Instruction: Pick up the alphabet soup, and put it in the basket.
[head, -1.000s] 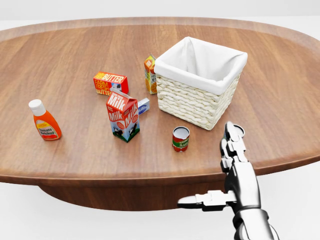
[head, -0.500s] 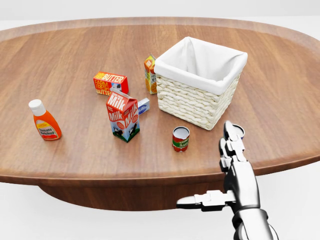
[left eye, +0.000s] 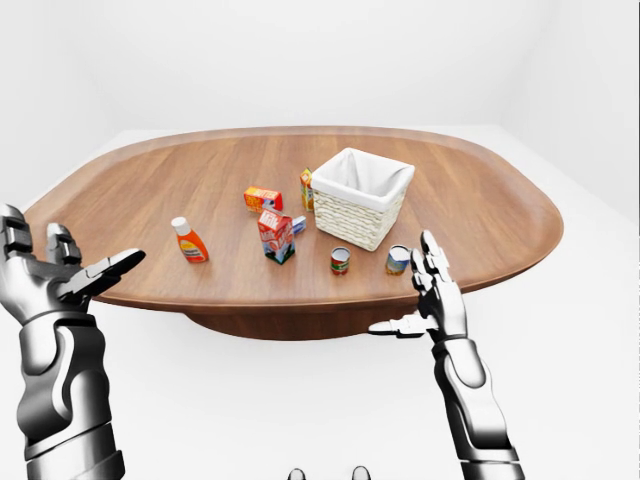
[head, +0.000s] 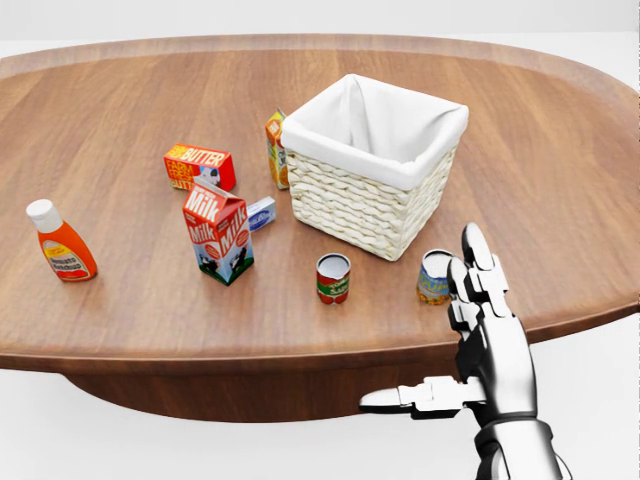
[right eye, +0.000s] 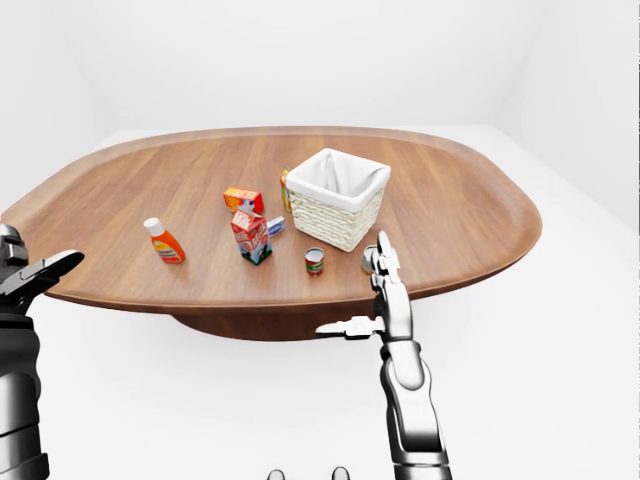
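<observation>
The alphabet soup can (head: 434, 277), with a blue and yellow label, stands upright on the wooden table (head: 150, 320) near its lower edge, just below and right of the white-lined wicker basket (head: 350, 205). My right hand (head: 478, 330) is open, fingers upright and thumb out to the left. It is just right of the can and partly covers it. I cannot tell if it touches the can. My left hand (left eye: 62, 276) is open and empty, off the table at the far left of the left-eye view.
A red tomato can (head: 333, 278) stands left of the soup. Further left are a milk carton (head: 218, 232), a small blue-white box (head: 261, 213), a butter box (head: 198, 166), an orange carton (head: 275, 148) against the basket, and a ketchup bottle (head: 60, 242).
The camera has shifted right, so everything on the table sits further left in the picture. The soup can, mostly hidden behind my right hand's fingertips before, now shows beside them.
</observation>
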